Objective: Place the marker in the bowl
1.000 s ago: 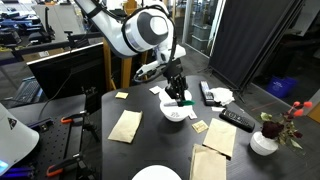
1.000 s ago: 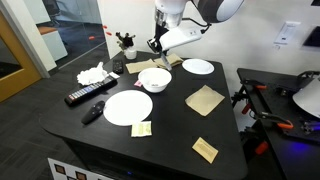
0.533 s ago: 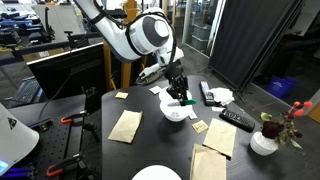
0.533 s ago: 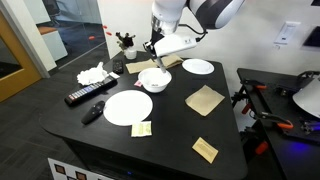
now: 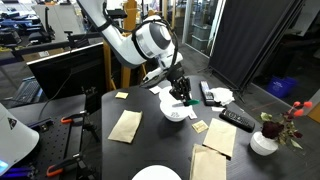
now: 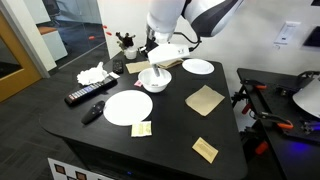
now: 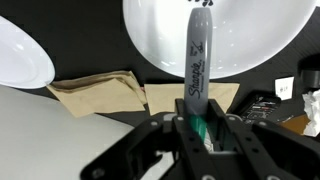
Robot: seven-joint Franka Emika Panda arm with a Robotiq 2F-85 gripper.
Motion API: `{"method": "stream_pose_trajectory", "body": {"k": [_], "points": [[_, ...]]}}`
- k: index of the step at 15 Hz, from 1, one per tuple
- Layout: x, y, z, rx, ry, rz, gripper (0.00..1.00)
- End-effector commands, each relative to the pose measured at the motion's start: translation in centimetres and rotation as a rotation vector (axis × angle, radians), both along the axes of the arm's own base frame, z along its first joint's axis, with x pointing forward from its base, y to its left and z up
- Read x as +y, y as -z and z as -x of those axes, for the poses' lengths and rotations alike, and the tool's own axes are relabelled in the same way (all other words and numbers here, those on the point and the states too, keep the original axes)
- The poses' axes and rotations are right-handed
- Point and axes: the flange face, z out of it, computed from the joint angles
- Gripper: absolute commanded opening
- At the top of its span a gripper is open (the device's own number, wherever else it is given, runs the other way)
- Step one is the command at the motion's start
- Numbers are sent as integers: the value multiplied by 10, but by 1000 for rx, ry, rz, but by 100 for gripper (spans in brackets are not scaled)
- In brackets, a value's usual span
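Over the bowl [image 7: 250, 40], the gripper [image 7: 200, 130] pinches the marker [image 7: 197, 60] (by its green end).

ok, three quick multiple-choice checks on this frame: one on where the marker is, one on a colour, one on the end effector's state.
1. The marker has its tip:
A. over the inside of the bowl
B. beside the bowl
C. under the bowl

2. The marker's end at the end effector is:
A. red
B. green
C. blue

3. The end effector is:
A. open and empty
B. shut on the marker
C. shut on the bowl's rim

Answers:
1 A: in the wrist view the tip lies against the bowl's white inside.
2 B: green shows between the fingers.
3 B: the fingers clamp the barrel on both sides.
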Motion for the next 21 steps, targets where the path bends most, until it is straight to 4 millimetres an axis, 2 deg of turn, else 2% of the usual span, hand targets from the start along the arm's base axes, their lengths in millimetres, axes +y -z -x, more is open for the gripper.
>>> {"method": "stream_pose_trajectory", "body": {"k": [1, 5, 6, 7, 13, 14, 17, 21], "points": [[6, 12, -11, -37, 1, 14, 6], [11, 21, -14, -53, -17, 36, 6], [12, 22, -14, -57, -20, 46, 51], [12, 23, -14, -61, -23, 50, 52], [11, 15, -11, -93, -32, 51, 95], [11, 12, -9, -98, -30, 46, 100], [11, -2, -4, -109, -27, 33, 100], [10, -33, 6, -124, -25, 15, 100]]}}
